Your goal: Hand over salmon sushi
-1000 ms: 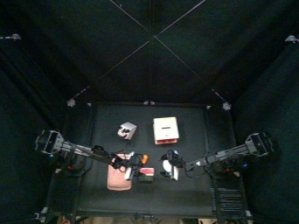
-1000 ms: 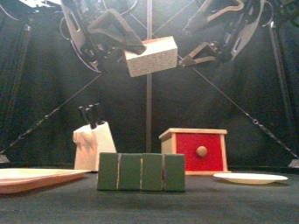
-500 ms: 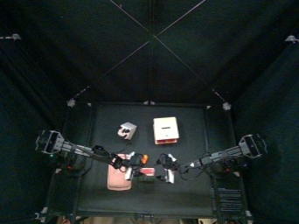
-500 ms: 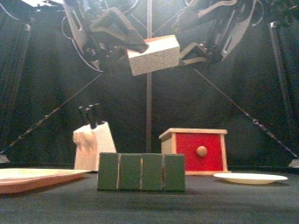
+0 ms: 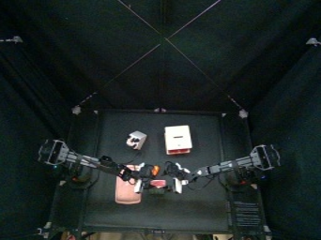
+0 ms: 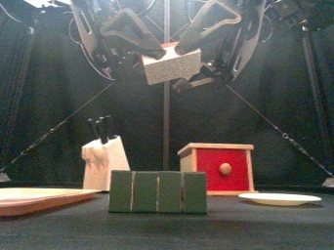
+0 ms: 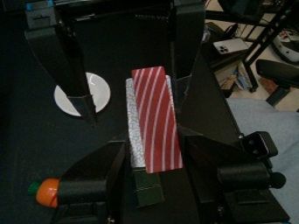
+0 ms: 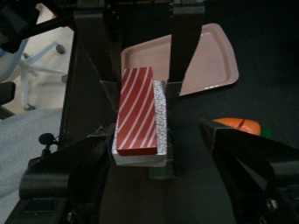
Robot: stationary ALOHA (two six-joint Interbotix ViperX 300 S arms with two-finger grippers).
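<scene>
The salmon sushi [image 6: 171, 66], an oblong block with a red-and-white striped top [image 7: 155, 118] on speckled white rice, hangs high above the table's front middle. In the top view it is a small orange-red spot [image 5: 154, 172]. My left gripper [image 7: 156, 156] is shut on one end of it. From the right, my right gripper [image 8: 152, 144] stands open, its jaws on either side of the sushi's [image 8: 138, 112] other end with a gap on one side only. In the front view the right gripper [image 6: 205, 54] reaches the block from the right.
On the table stand a knife block [image 6: 104, 161], a red box [image 6: 218, 168] and a green slatted block [image 6: 158, 191]. A pink tray [image 6: 39, 198] lies front left, a white plate [image 6: 279, 198] front right. A small orange fruit [image 7: 45, 188] sits below the grippers.
My right arm has swung in to the left, bringing its open jaws around the free end of the sushi. The left gripper and the sushi have stayed in place.
</scene>
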